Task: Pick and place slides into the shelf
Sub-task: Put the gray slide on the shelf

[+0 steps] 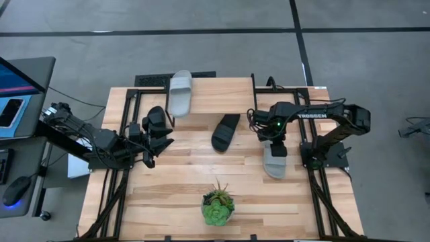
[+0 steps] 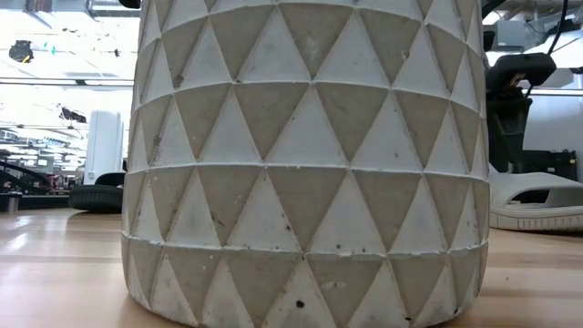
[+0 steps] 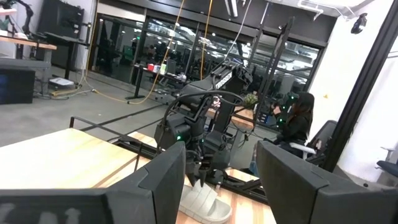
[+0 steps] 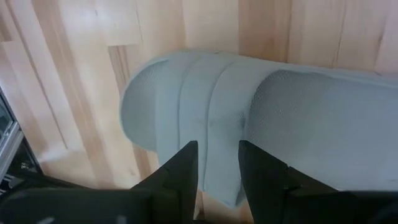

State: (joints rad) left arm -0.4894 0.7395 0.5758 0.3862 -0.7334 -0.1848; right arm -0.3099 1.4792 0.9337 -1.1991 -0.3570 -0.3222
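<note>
A light grey slide lies near the table's right edge. My right gripper comes down on it from above and is part open just above its strap. The same slide shows in the low view, sole on the table. A black slide lies flat at mid-table. A second light grey slide lies on the shelf at the far edge, its end past the edge. My left gripper hovers open at the table's left, pointing about level toward the right arm, with nothing between its fingers. The shelf is the raised board at the table's far side. My right gripper has the grey slide's ribbed strap below its two fingers, by the strap's edge next to the textured footbed. The fingers slant down from above. Their tips show above the strap. The slide stays flat, sole down on the table.
A green potted plant stands near the table's front edge; its patterned pot fills most of the low view. Black frame rails run along the table's sides. A desk with a screen stands off the left. A seated person shows beyond the table.
</note>
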